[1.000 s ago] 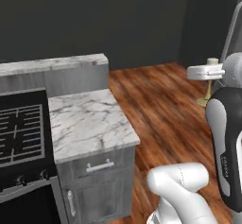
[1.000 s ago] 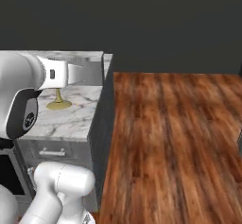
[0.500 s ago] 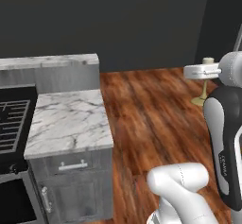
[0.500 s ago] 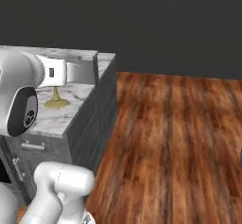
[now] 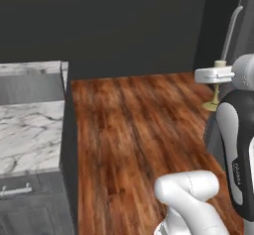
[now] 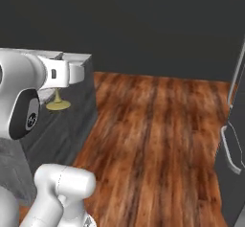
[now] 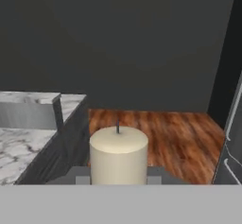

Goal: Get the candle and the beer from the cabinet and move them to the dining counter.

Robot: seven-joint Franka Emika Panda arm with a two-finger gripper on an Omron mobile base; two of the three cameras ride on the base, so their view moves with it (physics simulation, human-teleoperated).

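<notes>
Base had driven on since a second before; both base views swung. In the left base view the black stove had slid out of the picture on the left, and the marble worktop (image 5: 27, 130) had shrunk to a strip at the left edge. More wooden floor (image 5: 134, 130) lay open in the middle. In the right base view the grey counter block (image 6: 67, 125) had moved left, and a dark door with a silver handle (image 6: 229, 144) had come in at the right edge. These were camera shifts, not moves of the things.

My pincer (image 7: 118, 180) stayed narrow, closed on the candle (image 7: 118, 157), carried in the air above the floor, clear of any surface. Same hold as a second before.

Candle, hand view: short cream-white cylinder, flat top, small dark wick standing upright at centre. It stood upright between my fingers, whose grey tips showed on either side of its lower part. Left base view: its brass-gold stem and round flat base (image 5: 214, 102) hung below my hand, near the right edge of the picture. Right base view: the same gold base showed under my hand, seen against the grey counter block.

Behind the candle: dark wall, floor, marble slab to the left.
</notes>
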